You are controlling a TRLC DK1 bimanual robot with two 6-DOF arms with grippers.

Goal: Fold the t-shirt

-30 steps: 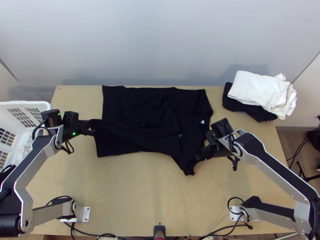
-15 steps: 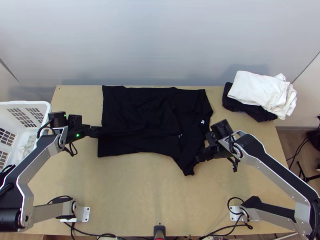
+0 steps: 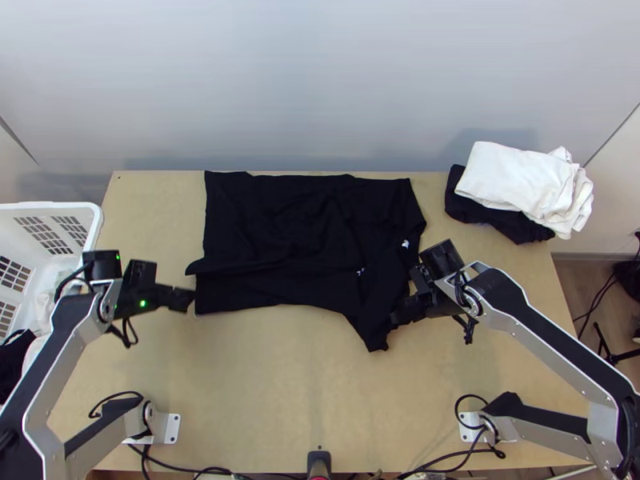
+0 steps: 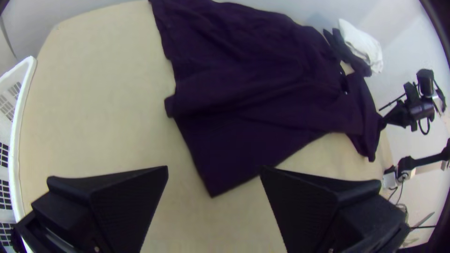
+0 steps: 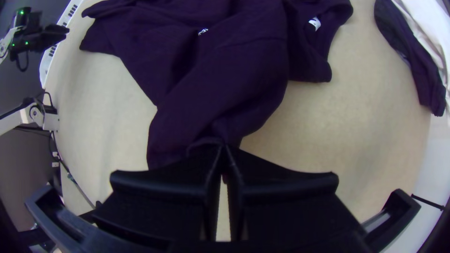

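I've got the black shirt [image 3: 280,212] lying wide across the far half of the table [image 3: 264,392], part-folded: one layer laps over another, its loose corner poking out on the side toward the table's left edge. Small white marks show on the end toward the table's right edge.

And here's my left hand [image 3: 190,299], over the table's left part, just beside the shirt's near corner; in its wrist view the left hand [image 4: 213,167] is spread wide, bare wood between the fingers. Across on the table's right part, my right hand [image 3: 394,318] has the shirt's tapering near end pinched, fingers pressed together on the bunched cloth.

Over at the table's far right corner, white cloth [image 3: 512,180] sits on black cloth [image 3: 458,200], and the white basket [image 3: 90,210] is at the table's left edge.
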